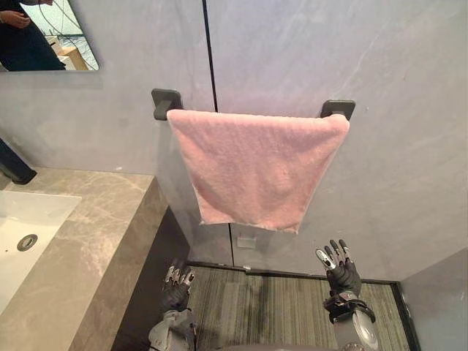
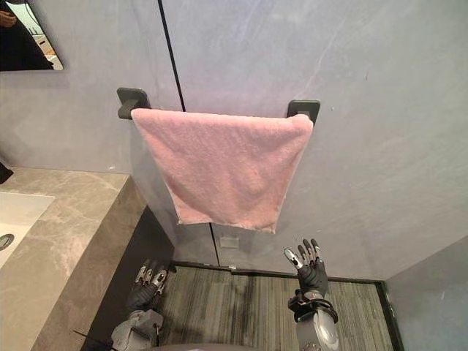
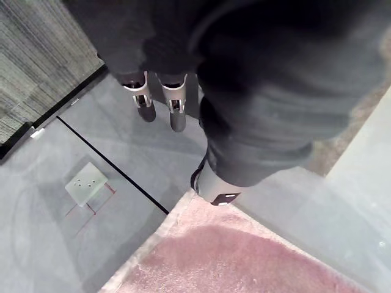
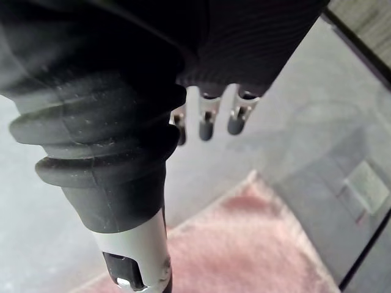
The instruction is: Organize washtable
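Observation:
A pink towel (image 1: 256,164) hangs folded over a dark wall rail (image 1: 337,108) beside the washtable; its lower edge reaches about halfway down the wall. My left hand (image 1: 176,290) is low, below the towel's left part, fingers relaxed and holding nothing. Further right, my right hand (image 1: 341,272) is raised under the towel's right corner with straight fingers, clear of the cloth. Both wrist views look up at the towel's hem (image 3: 244,256) (image 4: 244,244) past straight fingers (image 3: 177,107) (image 4: 204,119).
The grey stone washtable (image 1: 95,241) with a white sink (image 1: 25,234) runs along the left. A mirror (image 1: 44,33) above it reflects a person. A dark tap base (image 1: 14,167) stands by the wall. Striped mat (image 1: 270,307) covers the floor.

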Tool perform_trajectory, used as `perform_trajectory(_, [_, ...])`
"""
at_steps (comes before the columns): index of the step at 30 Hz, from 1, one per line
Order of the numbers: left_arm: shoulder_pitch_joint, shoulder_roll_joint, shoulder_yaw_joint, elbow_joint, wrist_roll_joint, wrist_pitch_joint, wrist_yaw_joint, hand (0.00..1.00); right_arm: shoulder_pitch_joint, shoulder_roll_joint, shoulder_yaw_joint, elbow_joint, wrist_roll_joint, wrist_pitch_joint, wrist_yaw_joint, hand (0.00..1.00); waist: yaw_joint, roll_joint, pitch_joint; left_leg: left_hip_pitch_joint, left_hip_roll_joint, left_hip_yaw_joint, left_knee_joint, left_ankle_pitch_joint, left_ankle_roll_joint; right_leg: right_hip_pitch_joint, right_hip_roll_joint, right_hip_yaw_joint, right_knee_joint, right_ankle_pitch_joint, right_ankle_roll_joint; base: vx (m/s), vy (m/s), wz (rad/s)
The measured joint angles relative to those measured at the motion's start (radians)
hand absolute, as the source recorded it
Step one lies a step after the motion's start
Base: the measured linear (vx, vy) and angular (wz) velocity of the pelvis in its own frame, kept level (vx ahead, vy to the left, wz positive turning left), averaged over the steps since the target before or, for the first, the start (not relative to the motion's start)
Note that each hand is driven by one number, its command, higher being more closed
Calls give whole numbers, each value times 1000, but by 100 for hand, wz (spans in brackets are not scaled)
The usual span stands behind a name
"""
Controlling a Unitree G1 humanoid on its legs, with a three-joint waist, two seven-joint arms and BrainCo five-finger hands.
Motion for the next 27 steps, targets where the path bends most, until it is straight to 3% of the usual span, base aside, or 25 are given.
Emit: perform_trajectory(27, [-6, 2, -21, 16, -21, 0, 26, 0, -19, -2, 3, 77, 0, 0, -18, 0, 0, -23, 23, 16, -1, 12, 0, -20, 5, 16, 12, 25, -37, 10, 3, 3, 0, -1])
